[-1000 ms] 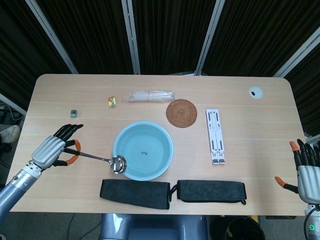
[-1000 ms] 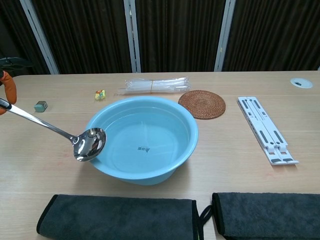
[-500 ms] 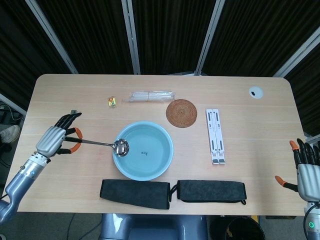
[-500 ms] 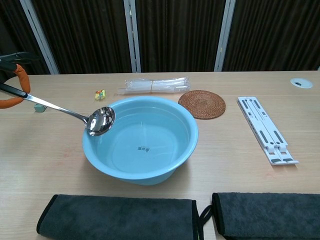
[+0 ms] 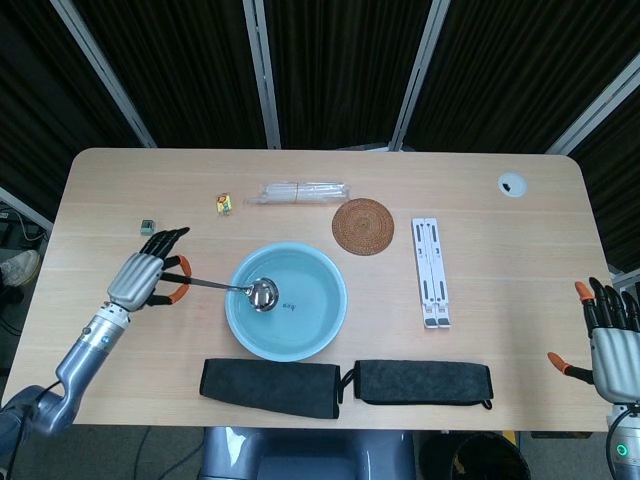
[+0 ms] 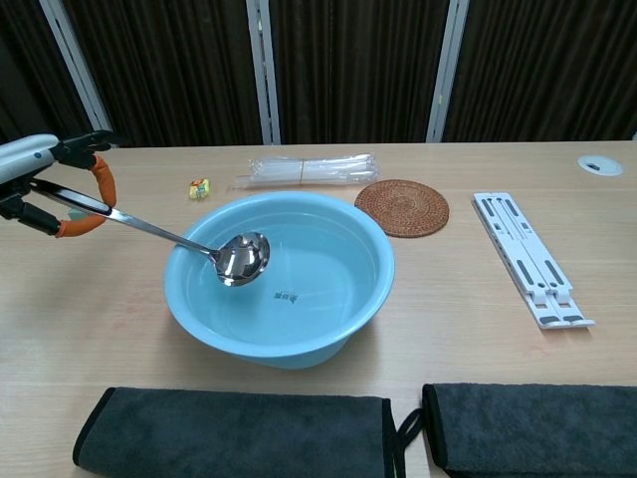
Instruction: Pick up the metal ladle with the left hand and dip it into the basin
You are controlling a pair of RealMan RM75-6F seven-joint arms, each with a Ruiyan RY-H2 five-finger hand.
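Since the earlier frames, the left hand (image 5: 148, 279) has shifted toward the basin (image 5: 330, 312) and carried the metal ladle (image 5: 262, 293) with it: bowl was outside the near-left rim, then at the rim, now over the basin interior.

Current state:
- Left hand: fingers clamped on the ladle handle at its far end; orange fingertip pads (image 6: 100, 177) wrap the stem in the chest view. Gripping at the end gives max reach, so the hand itself stays outside the basin, left of it.
- Ladle: handle slopes down from hand to bowl, crossing above the left rim w/o visibly touching it. Bowl (image 6: 243, 258) sits inside the basin, left of centre, near the water. Cannot tell whether it has broken the water surface yet.
- Basin: light blue, holds shallow water, small label on the floor (image 6: 289, 297). Stands at table centre, between the woven coaster (image 5: 363, 226) behind it and two dark cloths (image 5: 270, 387) in front.
- Right hand (image 5: 608, 335): at the table's right edge, fingers apart, holding nothing, well apart from the work area.

Assessment: pick-up done; dip is in progress or nearly complete. Next move prob. calls for lowering the wrist slightly so the bowl submerges. Risk: handle pressing on the rim and tipping or sliding the basin.
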